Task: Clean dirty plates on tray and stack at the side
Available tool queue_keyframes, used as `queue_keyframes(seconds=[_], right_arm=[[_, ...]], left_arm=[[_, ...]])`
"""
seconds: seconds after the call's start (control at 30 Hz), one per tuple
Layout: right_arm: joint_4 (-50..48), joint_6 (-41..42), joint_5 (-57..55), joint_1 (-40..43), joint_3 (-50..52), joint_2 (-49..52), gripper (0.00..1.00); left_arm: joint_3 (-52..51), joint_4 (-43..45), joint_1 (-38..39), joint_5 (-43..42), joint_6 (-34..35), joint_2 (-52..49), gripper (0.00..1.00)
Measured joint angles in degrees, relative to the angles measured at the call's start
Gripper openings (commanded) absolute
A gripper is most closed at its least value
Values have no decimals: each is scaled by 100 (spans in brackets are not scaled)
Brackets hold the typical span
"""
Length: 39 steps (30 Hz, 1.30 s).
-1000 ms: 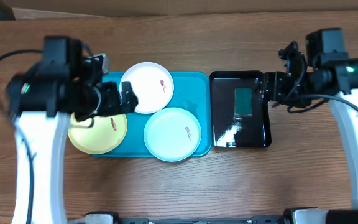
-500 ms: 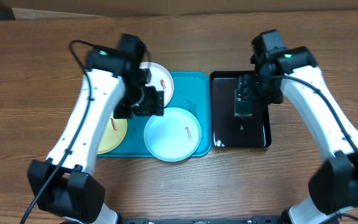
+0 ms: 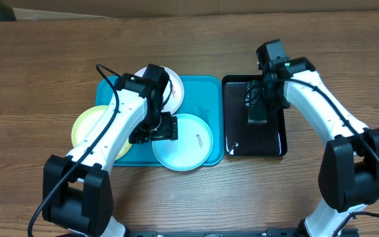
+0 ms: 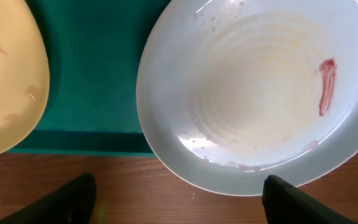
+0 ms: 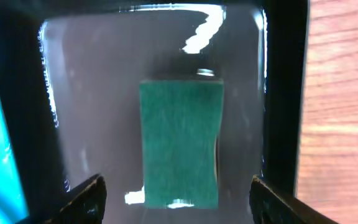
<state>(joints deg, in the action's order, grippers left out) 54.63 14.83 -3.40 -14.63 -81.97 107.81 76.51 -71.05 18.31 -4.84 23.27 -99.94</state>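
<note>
Left gripper (image 3: pixel 163 127): held open, with both fingers spread wide and nothing between them; it hangs over the left edge of the aqua plate.
Aqua plate (image 4: pixel 253 93): seen just ahead of the left gripper in the wrist view, lying on the teal tray; its rim is carried past the tray's edge over the desk (image 4: pixel 135 186).
Smear on aqua plate (image 4: pixel 326 84): a short reddish-brown streak, set on the side of the plate away from the left gripper.
Yellow-green plate (image 3: pixel 87 125): placed to the gripper's outer side, partly on the tray and partly beyond its left rim; a reddish mark is shown at its edge in the wrist view.
White plate (image 3: pixel 173 89): found beyond the left arm, on the tray's far part; it is partly covered by the arm.
Teal tray (image 3: pixel 202 92): it lies under the left gripper and carries all three plates.
Right gripper (image 5: pixel 182 199): held open, fingers well apart, positioned above the green sponge with nothing gripped.
Green sponge (image 5: pixel 179 143): lying flat directly below the right gripper, between the lines of its fingers.
Black tray (image 3: pixel 268 141): glossy and wet-looking; the sponge is held in it, just beside the teal tray.
</note>
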Motion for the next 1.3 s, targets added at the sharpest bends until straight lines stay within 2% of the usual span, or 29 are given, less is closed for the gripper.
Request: queue_keyframes(seconds=[0.27,0.5,0.57,0.63,0.7,0.73,0.8,0.9,1.07,1.3], right_arm=[[-1283,0,-92,2,953,15,75],[-1674,-2,-111,0,1353,17,72],[-1694,-4,-111,0,1366,17,63],[-1725,-22,-107,2,1366,17,47],[-1755,24,-107,-2,1368,17,35],[-1751,-24,-111,-2,1368,17,30],[-1753,9,-109,-2,1368,17,28],[-1753,-28,-87,-2,1368,17,4],[-1624,11,-44,-2,1333,17,4],[-592,11,2,-2,750,17,4]], left_arm=[[-15,70,0,0,42,0,85],[-15,83,0,0,42,0,86],[-15,85,0,0,42,0,86],[-15,87,0,-2,59,0,86],[-15,101,0,-2,63,0,86],[-15,105,0,-2,63,0,87],[-15,105,0,0,63,0,87],[-15,107,0,0,66,0,87],[-17,109,0,17,72,0,85],[-192,350,0,170,343,0,83]])
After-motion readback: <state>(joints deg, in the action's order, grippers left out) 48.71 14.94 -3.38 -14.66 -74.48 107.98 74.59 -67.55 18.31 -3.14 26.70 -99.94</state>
